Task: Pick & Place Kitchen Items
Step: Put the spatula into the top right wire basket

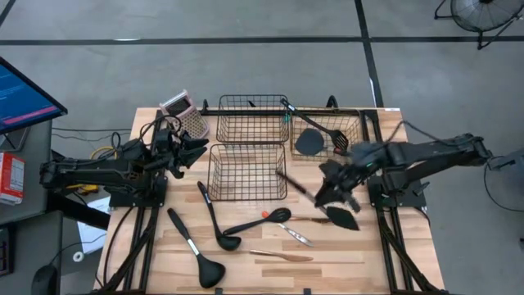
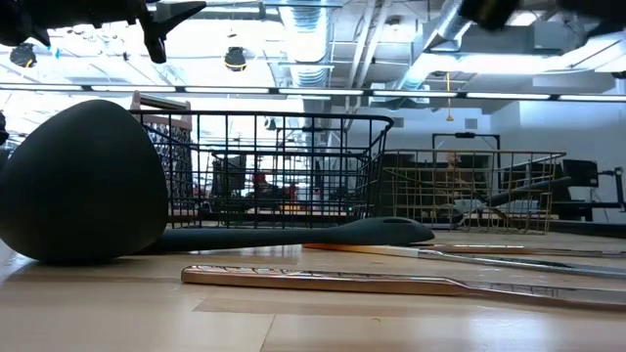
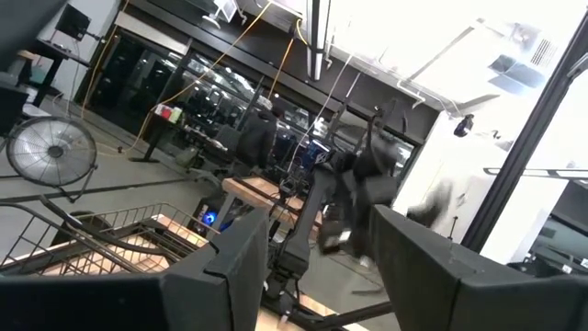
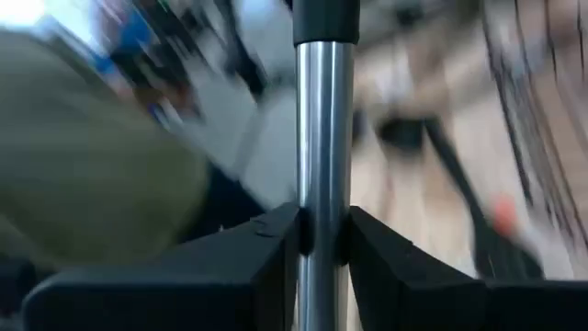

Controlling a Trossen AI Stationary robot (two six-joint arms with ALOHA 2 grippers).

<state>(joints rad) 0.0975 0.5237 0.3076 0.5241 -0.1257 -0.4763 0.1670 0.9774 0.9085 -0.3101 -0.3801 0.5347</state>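
The right pincer (image 1: pixel 334 197) is clamped on the metal handle (image 4: pixel 323 147) of a black turner (image 1: pixel 341 217), lifted over the table (image 1: pixel 360 262) – its long axis runs diagonally, with the blade toward the front edge. The gold wire basket (image 1: pixel 348 123), already holding two utensils, lies just behind it. The left pincer (image 1: pixel 196 150) waits near the grater (image 1: pixel 184 111), fingers apart and holding nothing.

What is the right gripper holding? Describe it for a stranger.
Find the gold wire basket at the table's right. Beside it, the right gripper clamps a steel-shafted turner with a black head. It alone is gripped; other utensils lie loose.
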